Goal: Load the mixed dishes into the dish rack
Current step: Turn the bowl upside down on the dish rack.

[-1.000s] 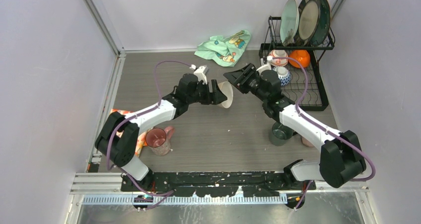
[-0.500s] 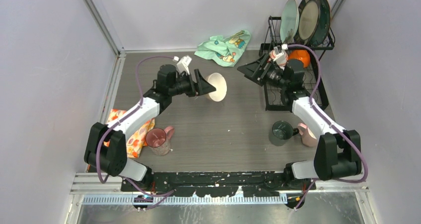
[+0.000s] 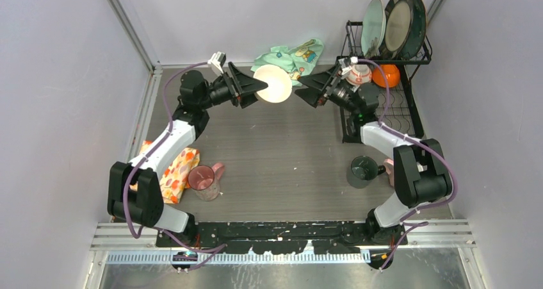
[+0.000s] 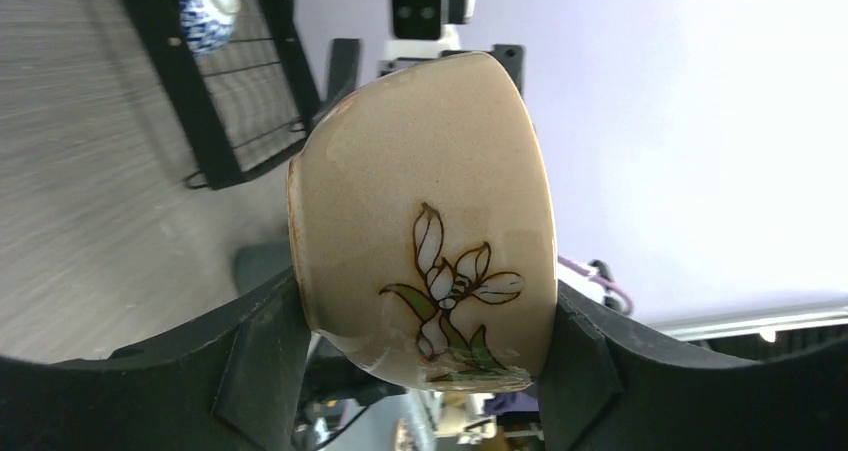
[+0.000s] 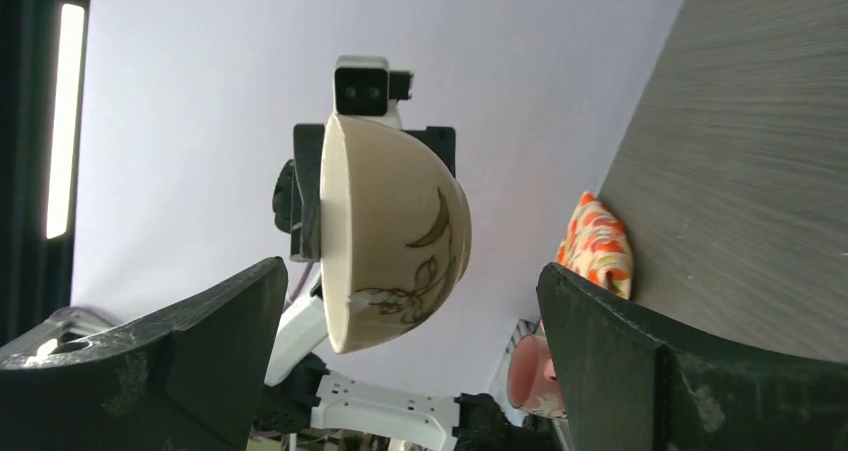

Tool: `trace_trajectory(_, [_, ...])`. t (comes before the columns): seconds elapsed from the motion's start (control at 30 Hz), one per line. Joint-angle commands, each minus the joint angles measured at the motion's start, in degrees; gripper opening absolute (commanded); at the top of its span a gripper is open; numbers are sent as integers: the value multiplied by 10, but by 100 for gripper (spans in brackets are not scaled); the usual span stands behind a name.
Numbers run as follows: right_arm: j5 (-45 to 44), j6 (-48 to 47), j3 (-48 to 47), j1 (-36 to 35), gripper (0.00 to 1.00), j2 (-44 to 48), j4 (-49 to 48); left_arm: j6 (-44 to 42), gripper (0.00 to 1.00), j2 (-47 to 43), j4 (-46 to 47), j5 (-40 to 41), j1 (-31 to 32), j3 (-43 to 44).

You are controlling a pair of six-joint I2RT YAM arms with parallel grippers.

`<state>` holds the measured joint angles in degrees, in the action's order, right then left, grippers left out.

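My left gripper (image 3: pixel 255 88) is shut on a beige bowl (image 3: pixel 273 84) with a painted flower (image 4: pixel 450 281) and holds it upright, above the table near the back. Both fingers press on it, one at the rim and one at the base. My right gripper (image 3: pixel 308 86) faces the bowl (image 5: pixel 390 231) from the right with its jaws wide open, apart from it. The black dish rack (image 3: pixel 410 132) stands at the back right, with three plates (image 3: pixel 397 23) upright on its upper shelf. Its basket holds a red-patterned bowl (image 3: pixel 358 75), an orange bowl (image 3: pixel 387 75) and a blue-patterned bowl (image 4: pixel 205 11).
A mint-green cloth (image 3: pixel 291 59) lies at the back, behind the bowl. An orange floral cloth (image 3: pixel 174 173) and a pink cup (image 3: pixel 205 179) sit front left. A dark green cup (image 3: pixel 363 172) and another pink cup (image 3: pixel 392 175) stand front right by my right arm.
My left arm has carried the bowl up and toward the back of the table. My right gripper has swung back toward the rack, opened wide and turned to face the bowl.
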<state>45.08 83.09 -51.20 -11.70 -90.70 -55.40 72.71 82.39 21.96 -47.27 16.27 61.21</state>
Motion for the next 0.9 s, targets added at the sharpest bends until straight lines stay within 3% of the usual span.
trace_trajectory(0.0, [-48,61,-8,-49,100,-13,-100,148,22,-3,178,-20,0,10])
trace_trajectory(0.47, [-143,147,-10,-104,100,-58,-170,165,21,16,199,-2,-1,-11])
trace_trajectory(0.67, [-164,144,-16,-126,100,-54,-129,168,21,19,208,5,-1,-19])
trace_trajectory(0.87, [-183,112,-17,-142,95,-28,-28,167,21,16,211,6,0,-28])
